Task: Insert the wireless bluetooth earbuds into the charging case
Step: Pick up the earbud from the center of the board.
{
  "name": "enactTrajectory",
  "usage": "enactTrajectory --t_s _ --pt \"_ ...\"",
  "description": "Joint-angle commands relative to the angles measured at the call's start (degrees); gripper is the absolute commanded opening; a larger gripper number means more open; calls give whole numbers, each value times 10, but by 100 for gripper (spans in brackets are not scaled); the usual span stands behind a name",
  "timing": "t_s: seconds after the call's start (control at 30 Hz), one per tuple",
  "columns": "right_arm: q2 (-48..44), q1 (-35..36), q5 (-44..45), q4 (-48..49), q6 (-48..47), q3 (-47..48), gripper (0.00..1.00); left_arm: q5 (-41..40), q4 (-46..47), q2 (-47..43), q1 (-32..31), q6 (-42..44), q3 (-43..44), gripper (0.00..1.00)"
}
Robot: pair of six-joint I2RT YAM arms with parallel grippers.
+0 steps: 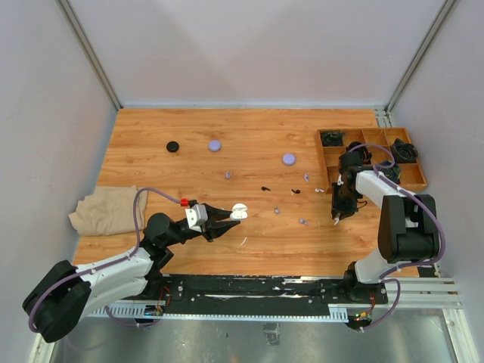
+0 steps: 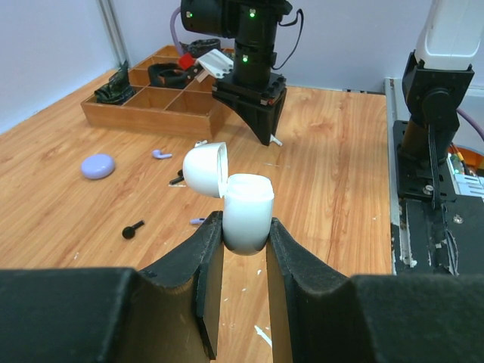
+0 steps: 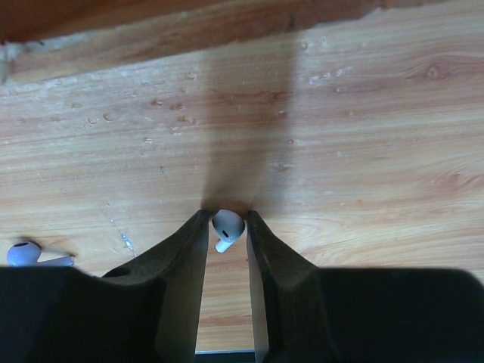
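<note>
My left gripper (image 1: 229, 215) is shut on a white charging case (image 1: 240, 211) and holds it above the table. In the left wrist view the case (image 2: 248, 215) sits between my fingertips with its lid (image 2: 206, 170) flipped open to the left. My right gripper (image 1: 335, 218) points straight down at the table beside the tray. In the right wrist view its tips rest on the wood, partly open around a white earbud (image 3: 227, 227). A second white earbud (image 3: 30, 253) lies to the left. Lavender earbuds (image 1: 302, 221) and black earbuds (image 1: 265, 188) lie scattered mid-table.
Two lavender cases (image 1: 215, 144) (image 1: 289, 159) and a black case (image 1: 173, 147) lie toward the back. A wooden compartment tray (image 1: 376, 159) holding coiled black cables stands at the right. A beige cloth (image 1: 106, 208) lies at the left edge.
</note>
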Motion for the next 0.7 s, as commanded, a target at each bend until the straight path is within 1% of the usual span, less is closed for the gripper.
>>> enactTrajectory --t_s 0.0,0.2,0.33,0.5,0.67 --pt "2 -11 -6 -14 -2 -17 28 6 13 -2 -2 -3 18 0" --pt "-11 -7 -16 -13 -3 -21 21 9 16 -7 -2 -7 16 0" --pt "-43 8 -18 -18 -3 -15 19 0 46 -6 -2 -14 7 0" --pt "-97 42 -20 -24 1 3 19 -23 78 -5 -2 -12 -2 0" --pt "-157 94 -19 -26 7 37 18 -39 102 -5 -2 -12 -5 0"
